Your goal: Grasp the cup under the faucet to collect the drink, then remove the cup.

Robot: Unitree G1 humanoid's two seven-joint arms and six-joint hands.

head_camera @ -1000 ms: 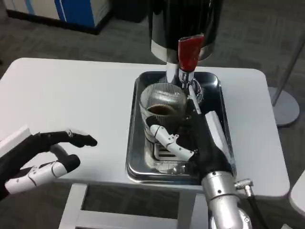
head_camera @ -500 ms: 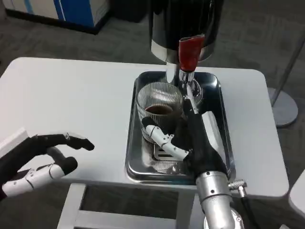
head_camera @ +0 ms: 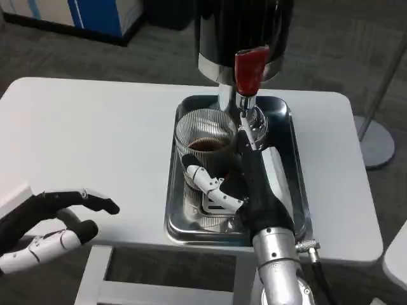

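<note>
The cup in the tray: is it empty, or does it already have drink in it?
It has drink in it. Dark liquid shows inside the ribbed clear cup, which stands upright in the metal tray.

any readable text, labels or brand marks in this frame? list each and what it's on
None readable.
Dispenser: black body, no label visible.
Red faucet handle: plain.
Ribbed glass cup, held by the right hand: no print.
Metal tray: no marking.
Blue-and-white boxes on the floor behind the table: any print is too blurred to read.
</note>
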